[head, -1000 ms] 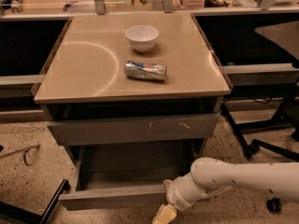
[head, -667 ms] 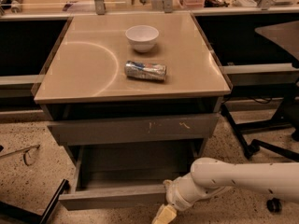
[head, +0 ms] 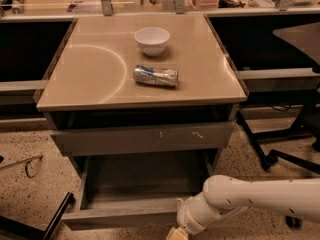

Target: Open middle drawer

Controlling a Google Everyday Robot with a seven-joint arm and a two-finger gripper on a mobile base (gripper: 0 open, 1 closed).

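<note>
The middle drawer (head: 120, 217) is a plain grey flat front low on the cabinet. It stands pulled out, and its deep grey box (head: 145, 176) shows inside. Above it is the taller grey front with pale scratch marks (head: 145, 138), which is partly open. My gripper (head: 176, 233) is at the bottom edge of the view, at the right end of the pulled-out drawer's front and partly cut off by the frame. My white arm (head: 250, 194) reaches in from the right.
A white bowl (head: 152, 40) and a crushed can (head: 155, 76) lying on its side sit on the beige cabinet top (head: 90, 69). A black chair base (head: 280, 154) stands on the floor at the right. Black legs (head: 55, 219) and a cable (head: 25, 164) are at the left.
</note>
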